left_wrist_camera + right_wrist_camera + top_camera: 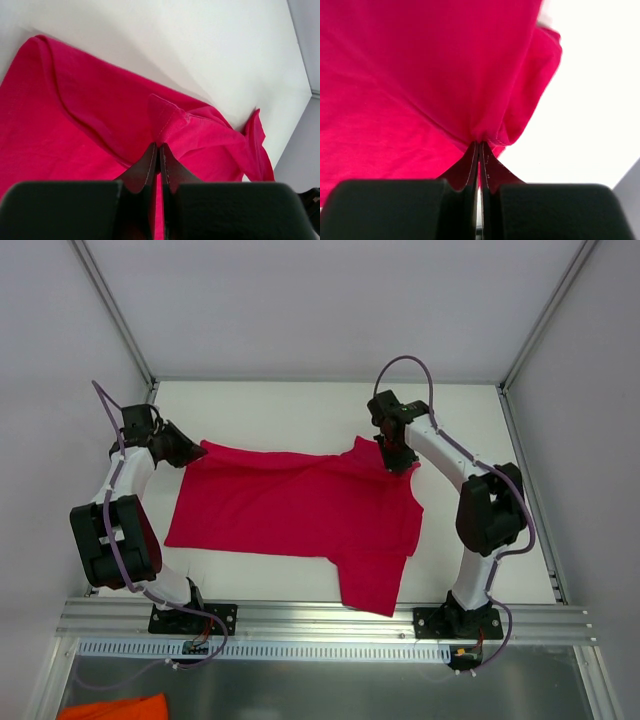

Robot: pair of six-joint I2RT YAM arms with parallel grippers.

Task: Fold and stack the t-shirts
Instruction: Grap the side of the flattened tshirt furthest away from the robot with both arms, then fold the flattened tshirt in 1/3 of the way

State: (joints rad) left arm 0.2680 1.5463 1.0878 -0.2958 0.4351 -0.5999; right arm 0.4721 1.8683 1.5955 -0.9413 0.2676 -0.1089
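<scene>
A crimson-red t-shirt [290, 510] lies spread across the white table, one sleeve hanging toward the near edge. My left gripper [188, 452] is shut on the shirt's far-left corner; in the left wrist view the jaws [159, 147] pinch a fold of the red fabric [75, 130]. My right gripper [398, 462] is shut on the far-right corner by the other sleeve; in the right wrist view the jaws [480, 144] pinch a bunched hem of the shirt [410, 100]. Both corners are lifted slightly off the table.
The white table [300, 410] has grey walls at the back and both sides. An aluminium rail [320, 618] runs along the near edge. An orange cloth [115, 708] lies below the rail at the bottom left.
</scene>
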